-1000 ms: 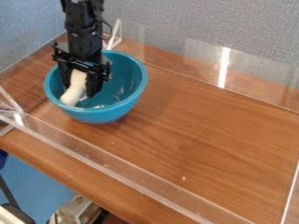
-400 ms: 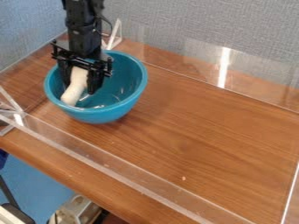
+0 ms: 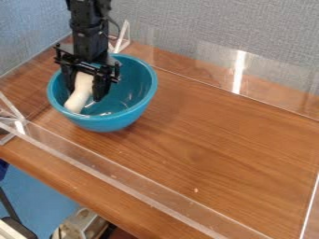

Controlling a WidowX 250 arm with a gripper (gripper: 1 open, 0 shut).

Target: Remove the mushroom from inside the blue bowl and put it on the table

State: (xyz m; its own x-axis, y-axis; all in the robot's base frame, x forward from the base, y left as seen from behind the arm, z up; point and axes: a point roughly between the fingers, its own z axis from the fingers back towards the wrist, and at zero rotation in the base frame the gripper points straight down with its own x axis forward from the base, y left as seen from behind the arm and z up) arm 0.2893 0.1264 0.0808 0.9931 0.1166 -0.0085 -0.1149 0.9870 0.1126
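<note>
Camera view, gripper (image 3: 89, 87): black, pointing straight down into the bowl, fingers drawn tight on the mushroom's pale stem.
Camera view, mushroom (image 3: 80, 96): thick cream-white stem showing between and below the fingers; its cap I can't make out from here; it sits inside the bowl, low by the left wall.
Camera view, blue bowl (image 3: 134, 91): glossy turquoise, deep, round, at the table's back left corner.
Camera view, table (image 3: 212, 131): reddish-brown wood grain, clear acrylic walls (image 3: 149, 183) around its edges.

The mushroom's (image 3: 80, 93) cap is hidden behind the end effector (image 3: 90, 87); the arm is cut off by the top edge.
</note>
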